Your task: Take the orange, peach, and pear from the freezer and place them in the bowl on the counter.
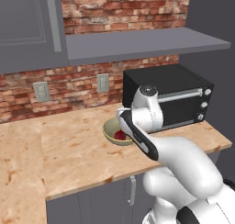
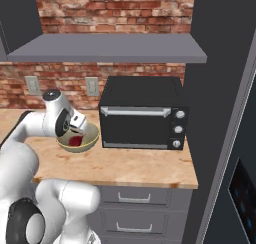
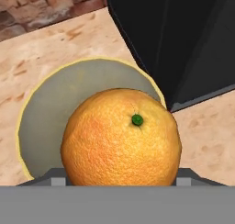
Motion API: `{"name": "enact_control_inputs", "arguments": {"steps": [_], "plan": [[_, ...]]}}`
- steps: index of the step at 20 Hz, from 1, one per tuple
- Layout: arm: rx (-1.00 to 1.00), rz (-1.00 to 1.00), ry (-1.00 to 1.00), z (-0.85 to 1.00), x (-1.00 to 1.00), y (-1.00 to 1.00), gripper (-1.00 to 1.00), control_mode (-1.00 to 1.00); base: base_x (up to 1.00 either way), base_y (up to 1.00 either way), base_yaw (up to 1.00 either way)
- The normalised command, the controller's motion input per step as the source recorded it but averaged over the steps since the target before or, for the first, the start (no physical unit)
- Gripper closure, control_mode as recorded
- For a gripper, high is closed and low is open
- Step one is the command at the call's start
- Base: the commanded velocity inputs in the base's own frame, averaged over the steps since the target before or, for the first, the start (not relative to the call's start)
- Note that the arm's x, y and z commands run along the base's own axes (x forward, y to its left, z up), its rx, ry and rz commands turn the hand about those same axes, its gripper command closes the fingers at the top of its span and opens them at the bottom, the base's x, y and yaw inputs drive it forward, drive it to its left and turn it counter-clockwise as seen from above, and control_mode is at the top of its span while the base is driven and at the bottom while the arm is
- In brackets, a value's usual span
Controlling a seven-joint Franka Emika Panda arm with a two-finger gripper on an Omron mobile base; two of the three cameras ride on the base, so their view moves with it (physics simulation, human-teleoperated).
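On the speckled counter (image 1: 69,149), beside a black toaster oven (image 2: 142,120), the white arm (image 1: 151,126) hides much of the olive bowl (image 3: 55,108). Over the bowl, the gripper (image 3: 120,179), fingertips barely showing, appears clamped on the orange (image 3: 121,138); a dark red fruit (image 2: 76,141) lies inside.

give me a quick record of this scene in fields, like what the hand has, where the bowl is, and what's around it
hand: over the bowl, fingers either side of the orange
orange: between the fingers, above the bowl's inside, green stem spot facing the hand camera
bowl: on the counter, left of the toaster oven
bowl contents: something dark red inside, partly hidden by the arm
toaster oven: black, door shut
counter: beige speckled, brick wall behind
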Motion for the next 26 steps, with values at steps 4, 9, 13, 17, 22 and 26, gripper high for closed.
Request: {"name": "enact_control_inputs", "arguments": {"steps": [4, 9, 13, 17, 22, 26], "plan": [[-0.05, 0.0, 0.0, -0.46, 0.55, 0.09, 1.0, -1.0, 0.0, 0.0, 0.0], [-0.03, 0.0, 0.05, -0.45, 0.55, 0.2, -1.0, -1.0, 0.0, 0.0, 0.0], [-0.05, -0.01, 0.02, -0.28, 0.45, 0.02, -1.0, -1.0, 0.0, 0.0, 0.0], [-0.03, -0.04, 0.0, -0.06, 0.23, 0.0, -1.0, -1.0, 0.0, 0.0, 0.0], [0.0, -0.03, 0.0, 0.0, 0.03, 0.0, -1.0, -1.0, 0.0, 0.0, 0.0], [0.04, -0.13, -0.01, 0.3, -0.51, 0.0, -1.0, -1.0, 0.0, 0.0, 0.0]]}}
